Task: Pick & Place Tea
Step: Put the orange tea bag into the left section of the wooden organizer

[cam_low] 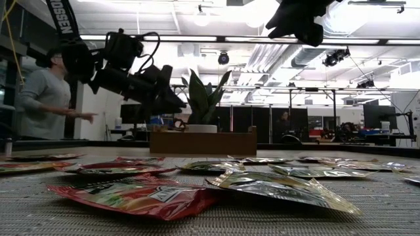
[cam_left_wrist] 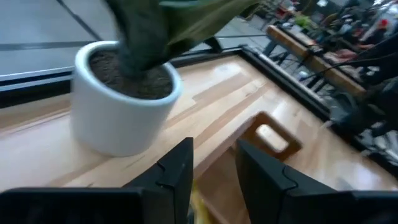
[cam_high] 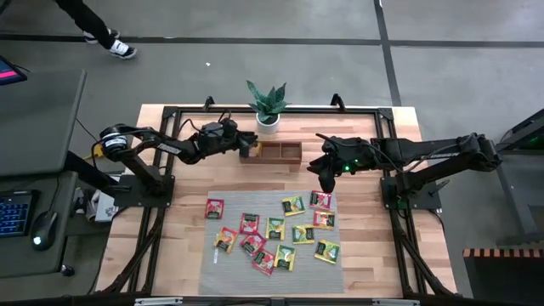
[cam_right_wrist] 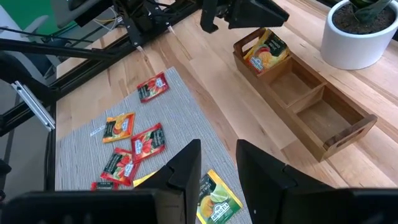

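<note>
Several red, yellow and green tea sachets point(cam_high: 274, 228) lie flat on the grey ribbed mat point(cam_high: 255, 200). One yellow-orange sachet point(cam_right_wrist: 266, 50) leans inside the left end compartment of the wooden tray point(cam_right_wrist: 305, 99); a sliver of it point(cam_left_wrist: 198, 208) shows between the left fingers. My left gripper point(cam_high: 248, 146) hovers open just above that compartment. My right gripper point(cam_high: 326, 180) is open, high above the mat's far right corner, near a red sachet. In the low view it hangs far above the table point(cam_low: 295, 23).
A potted plant in a white pot point(cam_high: 268, 106) stands just beyond the tray, close to my left gripper point(cam_left_wrist: 214, 171). The tray's middle and right compartments point(cam_right_wrist: 323, 118) hold nothing. A black frame point(cam_high: 374, 110) borders the table. A person stands beyond the table point(cam_low: 42, 98).
</note>
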Action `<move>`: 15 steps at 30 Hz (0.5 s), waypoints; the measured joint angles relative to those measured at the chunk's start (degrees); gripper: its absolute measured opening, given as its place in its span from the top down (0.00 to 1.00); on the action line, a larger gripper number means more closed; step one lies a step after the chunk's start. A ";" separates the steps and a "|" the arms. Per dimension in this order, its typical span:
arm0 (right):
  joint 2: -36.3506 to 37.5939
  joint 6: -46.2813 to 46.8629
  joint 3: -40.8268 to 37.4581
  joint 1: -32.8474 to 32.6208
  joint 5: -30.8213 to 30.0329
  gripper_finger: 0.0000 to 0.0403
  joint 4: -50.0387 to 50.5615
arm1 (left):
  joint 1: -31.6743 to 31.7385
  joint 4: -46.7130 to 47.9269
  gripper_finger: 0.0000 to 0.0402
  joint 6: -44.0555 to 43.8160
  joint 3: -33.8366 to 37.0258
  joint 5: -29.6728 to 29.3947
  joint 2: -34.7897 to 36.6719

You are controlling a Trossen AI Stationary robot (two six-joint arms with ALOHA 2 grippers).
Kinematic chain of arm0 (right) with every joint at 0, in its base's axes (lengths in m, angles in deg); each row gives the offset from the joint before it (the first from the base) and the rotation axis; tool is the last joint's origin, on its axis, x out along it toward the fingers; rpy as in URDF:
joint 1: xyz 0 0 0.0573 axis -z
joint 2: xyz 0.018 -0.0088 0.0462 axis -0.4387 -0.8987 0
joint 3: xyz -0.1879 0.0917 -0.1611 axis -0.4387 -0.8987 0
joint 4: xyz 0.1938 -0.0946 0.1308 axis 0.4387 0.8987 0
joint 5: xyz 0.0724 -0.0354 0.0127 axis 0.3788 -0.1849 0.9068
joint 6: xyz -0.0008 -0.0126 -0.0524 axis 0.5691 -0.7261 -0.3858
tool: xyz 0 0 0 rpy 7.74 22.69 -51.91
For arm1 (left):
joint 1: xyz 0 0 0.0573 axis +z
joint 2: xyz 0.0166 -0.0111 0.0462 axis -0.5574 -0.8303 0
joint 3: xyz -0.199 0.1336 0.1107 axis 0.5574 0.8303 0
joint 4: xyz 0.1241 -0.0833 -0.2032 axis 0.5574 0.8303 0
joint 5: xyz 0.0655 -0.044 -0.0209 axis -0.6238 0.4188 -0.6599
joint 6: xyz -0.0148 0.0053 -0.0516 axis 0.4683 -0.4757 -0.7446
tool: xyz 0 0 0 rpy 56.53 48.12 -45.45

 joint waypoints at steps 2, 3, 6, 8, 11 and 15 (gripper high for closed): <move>0.00 0.02 0.02 0.00 0.00 0.76 0.13 | 0.00 -0.10 0.71 0.00 -0.33 1.08 0.62; 0.00 0.19 0.02 0.00 0.00 0.76 0.44 | 0.00 0.09 0.71 -0.02 -0.33 1.81 1.19; 0.00 0.56 0.02 0.00 0.02 0.76 1.72 | 0.00 0.27 0.73 0.44 -0.33 2.12 3.51; 0.00 0.60 0.02 0.00 0.02 0.76 2.38 | 0.00 1.06 0.74 1.13 -0.33 2.20 5.56; 0.00 0.59 0.02 0.00 0.24 0.76 2.93 | 0.02 2.69 0.77 1.46 -0.32 2.94 9.60; -0.01 0.41 0.02 0.00 0.24 0.75 3.06 | 0.00 6.96 0.82 1.47 -0.30 6.39 15.39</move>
